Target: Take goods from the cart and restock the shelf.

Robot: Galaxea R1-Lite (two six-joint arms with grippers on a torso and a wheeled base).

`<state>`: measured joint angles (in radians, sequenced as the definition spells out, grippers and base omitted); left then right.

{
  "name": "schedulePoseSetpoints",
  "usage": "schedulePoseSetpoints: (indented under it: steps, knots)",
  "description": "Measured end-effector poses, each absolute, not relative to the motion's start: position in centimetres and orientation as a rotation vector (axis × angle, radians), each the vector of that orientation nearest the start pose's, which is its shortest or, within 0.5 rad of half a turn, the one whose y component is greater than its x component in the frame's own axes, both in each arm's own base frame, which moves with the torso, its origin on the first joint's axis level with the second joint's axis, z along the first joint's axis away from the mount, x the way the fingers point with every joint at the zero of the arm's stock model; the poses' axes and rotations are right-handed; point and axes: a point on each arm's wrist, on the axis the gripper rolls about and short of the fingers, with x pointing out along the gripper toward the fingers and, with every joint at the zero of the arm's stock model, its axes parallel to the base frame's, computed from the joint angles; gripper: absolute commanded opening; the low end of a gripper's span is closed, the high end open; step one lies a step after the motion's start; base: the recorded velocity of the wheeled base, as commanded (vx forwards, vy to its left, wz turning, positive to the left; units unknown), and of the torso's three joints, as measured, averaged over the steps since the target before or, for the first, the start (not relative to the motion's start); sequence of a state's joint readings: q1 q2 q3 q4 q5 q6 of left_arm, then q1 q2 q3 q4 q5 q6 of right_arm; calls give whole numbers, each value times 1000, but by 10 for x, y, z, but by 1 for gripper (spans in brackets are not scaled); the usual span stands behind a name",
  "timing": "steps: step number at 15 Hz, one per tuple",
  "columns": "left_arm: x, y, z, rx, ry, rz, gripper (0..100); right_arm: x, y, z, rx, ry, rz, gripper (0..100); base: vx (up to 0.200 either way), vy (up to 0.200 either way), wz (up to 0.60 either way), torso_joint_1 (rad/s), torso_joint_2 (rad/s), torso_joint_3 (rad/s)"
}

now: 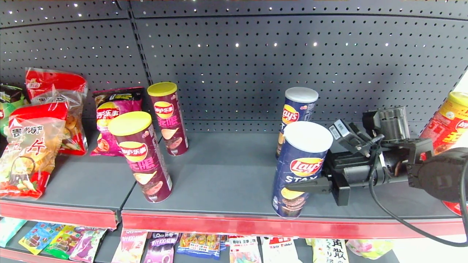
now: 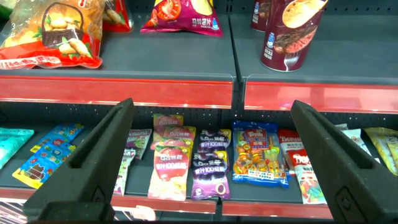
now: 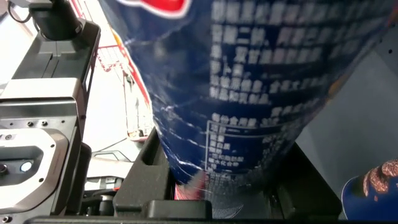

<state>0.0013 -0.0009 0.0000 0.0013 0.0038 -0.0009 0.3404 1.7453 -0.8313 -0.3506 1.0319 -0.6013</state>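
Observation:
A dark blue chip can [image 1: 298,170] with a white lid stands at the front edge of the grey shelf [image 1: 226,175], leaning slightly. My right gripper [image 1: 296,179] comes in from the right and is shut on this can at mid-height; one black finger [image 1: 310,185] shows across its front. In the right wrist view the blue can [image 3: 249,87] sits close between the fingers of the right gripper [image 3: 217,180]. My left gripper [image 2: 211,162] is open and holds nothing, below the shelf's red front rail [image 2: 186,90] and facing the lower shelf.
A second blue can [image 1: 299,107] stands behind the held one. Two maroon cans with yellow lids [image 1: 140,157] [image 1: 168,113] stand mid-left, snack bags [image 1: 33,138] far left, an orange can [image 1: 448,124] far right. Candy packs [image 2: 211,162] fill the lower shelf.

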Motion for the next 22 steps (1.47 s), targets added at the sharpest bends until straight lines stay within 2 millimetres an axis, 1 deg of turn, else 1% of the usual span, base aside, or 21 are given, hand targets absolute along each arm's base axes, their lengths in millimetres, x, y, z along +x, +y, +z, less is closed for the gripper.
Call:
schedulePoseSetpoints:
  steps: [9, 13, 22]
  knots:
    - [-23, 0, 75, -1, 0, 5, 100, 271, 108, 160, -298, 143, 1407, 0, 0, 0, 0, 0, 0, 0]
    - [-23, 0, 75, 0, 1, 5, 100, 267, 109, 156, -296, 154, 1415, 0, 0, 0, 0, 0, 0, 0]
    - [-23, 0, 75, -1, 1, 5, 100, 267, 111, 155, -296, 155, 1422, 0, 0, 0, 0, 0, 0, 0]
